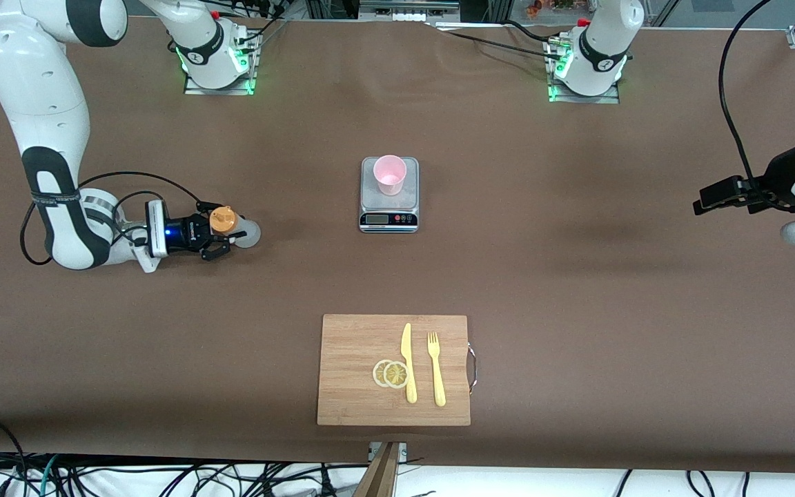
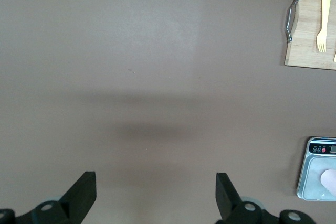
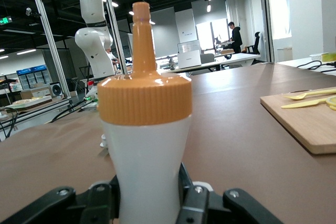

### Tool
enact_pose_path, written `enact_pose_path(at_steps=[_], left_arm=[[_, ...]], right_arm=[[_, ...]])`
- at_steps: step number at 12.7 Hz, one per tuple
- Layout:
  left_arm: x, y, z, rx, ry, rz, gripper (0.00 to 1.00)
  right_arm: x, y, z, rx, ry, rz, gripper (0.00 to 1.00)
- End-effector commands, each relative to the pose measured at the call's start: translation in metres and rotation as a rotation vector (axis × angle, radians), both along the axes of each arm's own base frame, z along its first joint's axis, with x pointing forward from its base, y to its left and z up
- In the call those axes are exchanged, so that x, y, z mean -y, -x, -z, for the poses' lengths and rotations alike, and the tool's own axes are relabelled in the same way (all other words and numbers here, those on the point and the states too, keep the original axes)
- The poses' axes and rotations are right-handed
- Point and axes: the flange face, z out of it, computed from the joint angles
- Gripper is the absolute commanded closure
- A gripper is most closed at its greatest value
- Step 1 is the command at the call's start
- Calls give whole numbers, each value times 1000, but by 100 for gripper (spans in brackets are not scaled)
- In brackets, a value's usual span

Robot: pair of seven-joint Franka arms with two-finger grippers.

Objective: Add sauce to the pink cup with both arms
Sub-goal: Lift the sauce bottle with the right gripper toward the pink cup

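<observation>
Fingers of the right pincer press in on the small translucent whitish squeeze bottle with the orange nozzle cap, pinching its body low down. In the right wrist view the bottle stands upright between the two black fingers, its ribbed orange cap and nozzle rising above them. The right arm reaches low over the brown desk at its own end, the wrist lying level and the pincer pointing toward the middle of the desk.

The small pale pink plastic tumbler stands upright on the grey digital kitchen scale at the middle of the desk, well apart from the bottle. It looks empty from above. Nearer to the front camera than the scale lies the rectangular wooden cutting board with a metal handle on the edge toward the left arm's end. On it rest two round lemon slices, overlapping each other, with a yellow plastic knife just beside them and a yellow plastic fork near the knife.

The left pincer waits with its fingers spread wide and nothing between them, hanging high over bare desk at the left arm's end.
</observation>
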Motion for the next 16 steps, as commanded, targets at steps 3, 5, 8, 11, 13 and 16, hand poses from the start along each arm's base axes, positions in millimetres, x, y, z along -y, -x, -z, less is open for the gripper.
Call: enact_pose_path(at_steps=[3,5,8,11,13,16], left_arm=[[0,-4,-6,-2,-26,25,0],[0,-4,-6,-2,-26,25,0],[0,-4,-6,-2,-26,25,0],[0,-4,-6,-2,-26,25,0],[0,-4,-6,-2,-26,25,0],[0,-4,-6,-1,-26,25,0]], right_arm=[[-66,-28,-108,17,187,-38,87],[-107,-30,-146,8,294,-48,87],[-147,-22,-183,7,503,-74,87],[-175,10,-193,73,584,-79,87],[-197,30,-194,102,664,-73,87],[-233,43,-191,146,809,-97,87]])
